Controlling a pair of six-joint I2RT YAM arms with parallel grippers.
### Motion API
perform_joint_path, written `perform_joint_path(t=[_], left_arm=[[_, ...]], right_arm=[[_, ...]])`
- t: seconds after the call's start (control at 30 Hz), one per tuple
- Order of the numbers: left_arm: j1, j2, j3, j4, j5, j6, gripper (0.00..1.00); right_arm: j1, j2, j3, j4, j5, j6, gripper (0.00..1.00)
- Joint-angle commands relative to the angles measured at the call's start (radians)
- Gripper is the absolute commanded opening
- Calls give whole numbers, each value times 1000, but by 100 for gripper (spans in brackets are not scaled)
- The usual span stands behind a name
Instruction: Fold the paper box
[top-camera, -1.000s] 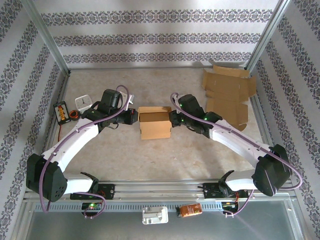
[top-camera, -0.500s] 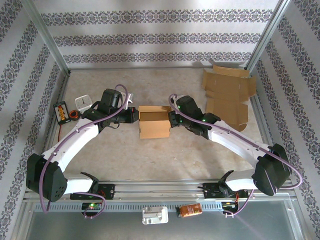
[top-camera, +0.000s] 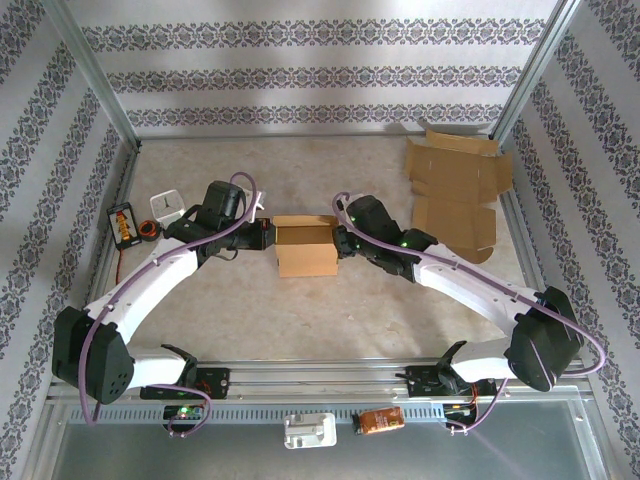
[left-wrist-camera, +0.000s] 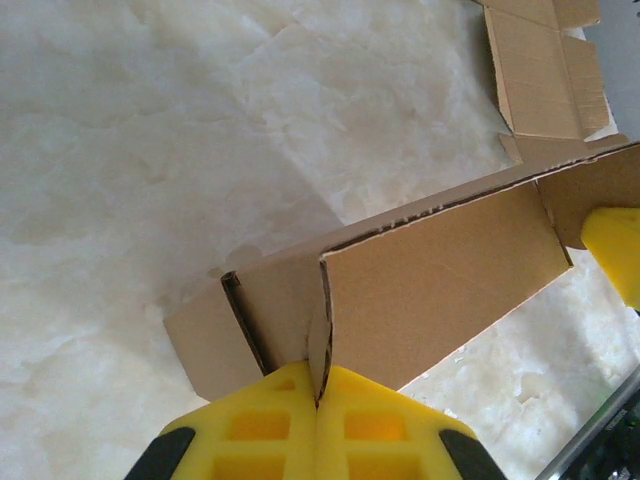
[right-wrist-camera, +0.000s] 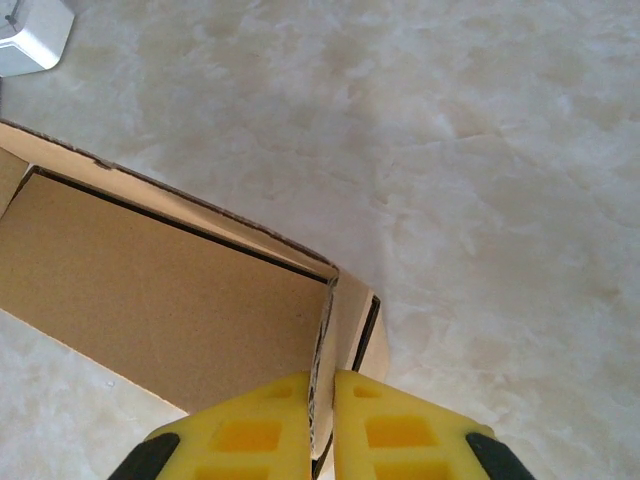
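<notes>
Left claw (top-camera: 267, 236) and right claw (top-camera: 341, 240) each pinch an end wall of paper box (top-camera: 306, 260); walls up, top not yet closed.

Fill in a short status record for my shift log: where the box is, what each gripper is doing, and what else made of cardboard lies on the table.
item: paper box, partly folded, top open
place: middle of the table
left gripper: shut on the box's left end wall
right gripper: shut on the box's right end wall
other: flat cardboard at the far right, apart from both arms
task: not finished
</notes>
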Motion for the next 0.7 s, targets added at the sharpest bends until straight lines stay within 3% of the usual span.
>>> perform_joint_path(t=[0.0,0.27,0.67], left_arm=[[-31,17,-14,-143,-56,51,0],[-30,-47,-2,-154,-137,75,0],[-31,25,-17,-115,-22,29,0]], right_arm=[[33,31,-44,-88,-24,3,12],[34,29,-40,-99,-7,-13,12],[39,32,-46,-90,-14,3,12]])
